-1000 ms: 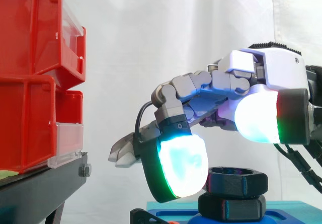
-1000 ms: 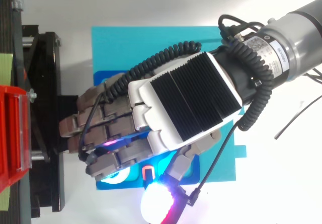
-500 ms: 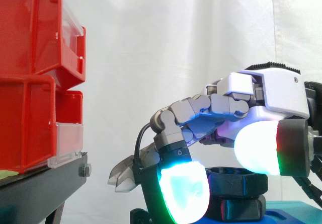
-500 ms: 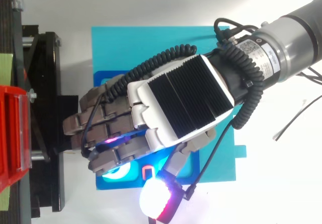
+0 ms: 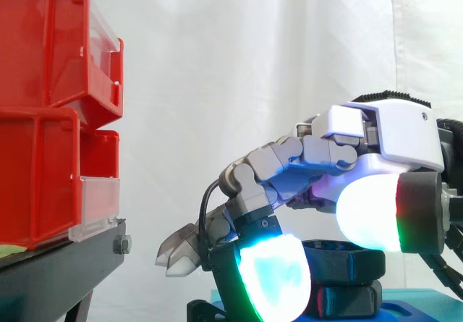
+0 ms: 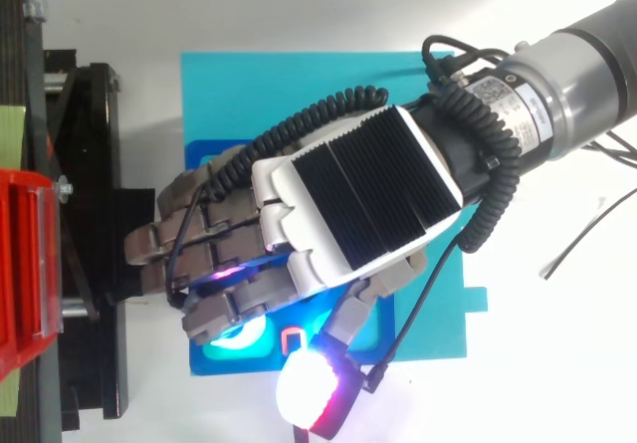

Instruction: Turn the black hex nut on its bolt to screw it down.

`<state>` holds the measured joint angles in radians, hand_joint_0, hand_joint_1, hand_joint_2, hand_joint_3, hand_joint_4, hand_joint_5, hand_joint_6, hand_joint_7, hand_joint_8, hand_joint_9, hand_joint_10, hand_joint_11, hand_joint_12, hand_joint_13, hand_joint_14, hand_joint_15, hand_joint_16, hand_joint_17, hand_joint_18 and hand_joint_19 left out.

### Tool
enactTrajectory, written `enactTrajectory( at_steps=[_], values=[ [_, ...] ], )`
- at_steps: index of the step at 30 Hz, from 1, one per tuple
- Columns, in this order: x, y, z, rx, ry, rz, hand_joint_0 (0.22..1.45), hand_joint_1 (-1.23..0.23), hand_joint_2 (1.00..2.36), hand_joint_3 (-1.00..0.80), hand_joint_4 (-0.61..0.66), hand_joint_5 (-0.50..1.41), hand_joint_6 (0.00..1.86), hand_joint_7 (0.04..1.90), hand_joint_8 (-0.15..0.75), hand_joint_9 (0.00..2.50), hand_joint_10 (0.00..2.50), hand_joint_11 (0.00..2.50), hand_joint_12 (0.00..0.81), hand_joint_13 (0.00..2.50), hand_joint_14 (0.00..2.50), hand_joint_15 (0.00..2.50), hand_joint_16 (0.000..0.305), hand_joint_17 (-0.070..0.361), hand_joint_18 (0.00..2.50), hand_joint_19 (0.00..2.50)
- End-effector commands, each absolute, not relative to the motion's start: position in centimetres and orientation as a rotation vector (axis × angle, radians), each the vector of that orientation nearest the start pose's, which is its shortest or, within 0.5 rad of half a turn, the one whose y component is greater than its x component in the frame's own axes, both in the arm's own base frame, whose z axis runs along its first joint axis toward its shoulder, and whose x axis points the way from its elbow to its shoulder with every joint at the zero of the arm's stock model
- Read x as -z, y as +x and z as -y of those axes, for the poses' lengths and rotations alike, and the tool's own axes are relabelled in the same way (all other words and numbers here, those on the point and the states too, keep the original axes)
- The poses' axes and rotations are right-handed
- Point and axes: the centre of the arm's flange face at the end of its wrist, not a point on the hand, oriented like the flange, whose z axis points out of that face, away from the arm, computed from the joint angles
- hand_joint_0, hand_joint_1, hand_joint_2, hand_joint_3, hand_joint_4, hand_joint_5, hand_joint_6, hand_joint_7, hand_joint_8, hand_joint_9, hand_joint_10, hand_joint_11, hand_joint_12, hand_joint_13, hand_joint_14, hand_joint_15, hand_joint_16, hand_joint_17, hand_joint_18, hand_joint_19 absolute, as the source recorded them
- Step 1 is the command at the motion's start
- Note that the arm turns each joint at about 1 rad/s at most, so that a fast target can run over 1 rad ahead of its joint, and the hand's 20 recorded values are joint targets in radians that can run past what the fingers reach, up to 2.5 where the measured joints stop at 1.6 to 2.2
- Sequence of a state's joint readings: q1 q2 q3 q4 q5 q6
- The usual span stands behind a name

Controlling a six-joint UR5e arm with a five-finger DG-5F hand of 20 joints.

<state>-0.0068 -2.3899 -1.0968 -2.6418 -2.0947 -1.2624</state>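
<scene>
The black hex nut (image 5: pixel 349 258) sits on its bolt above a second black hex piece (image 5: pixel 352 300), on a blue base (image 6: pixel 299 90). My hand (image 5: pixel 391 134) hangs over the nut from the right, fingers curled down round it. One glowing cyan fingertip (image 5: pixel 278 282) covers the nut's left side at the nut's height. The white glowing thumb pad (image 5: pixel 365 210) sits just above the nut's top on the near side. In the top view my hand (image 6: pixel 348 204) hides the nut completely.
Red bins (image 5: pixel 43 54) are stacked on a black stand (image 5: pixel 58 271) to the left, a short gap from my fingers. The blue base (image 5: pixel 434 311) lies on a white table, with the white curtain behind.
The hand sank a little over the second. The cyan fingertip moved down and to the right, closing in against the nut's left side.
</scene>
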Motion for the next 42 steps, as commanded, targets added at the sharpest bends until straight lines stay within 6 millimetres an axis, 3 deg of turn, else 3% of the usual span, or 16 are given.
enactTrajectory(
  at_steps=[1, 14, 30, 42],
  values=[
    [-23.4, 77.8, 9.4, -0.614, -0.217, -1.456, 0.51, -0.26, 1.0, -0.5, 0.14, -0.05, 0.65, 1.3, 0.257, 0.58, 0.01, 0.18, 0.351, 0.53, 0.0, 0.11, 0.059, 0.132, 0.47, 0.46],
    [-23.5, 77.5, 10.6, -0.615, -0.235, -1.449, 0.51, -0.26, 1.0, -0.5, 0.15, -0.06, 0.69, 1.21, 0.258, 0.58, 0.01, 0.18, 0.351, 0.53, 0.01, 0.12, 0.059, 0.133, 0.47, 0.46],
    [-24.6, 78.0, 10.7, -0.61, -0.247, -1.42, 0.51, -0.26, 1.0, -0.5, 0.15, -0.05, 0.64, 1.28, 0.256, 0.58, 0.01, 0.18, 0.352, 0.53, 0.0, 0.11, 0.059, 0.133, 0.47, 0.47],
    [-24.6, 77.6, 12.0, -0.608, -0.251, -1.421, 0.51, -0.26, 1.0, -0.5, 0.15, -0.05, 0.63, 1.31, 0.259, 0.58, 0.01, 0.18, 0.352, 0.53, 0.0, 0.12, 0.059, 0.133, 0.47, 0.46]
  ],
)
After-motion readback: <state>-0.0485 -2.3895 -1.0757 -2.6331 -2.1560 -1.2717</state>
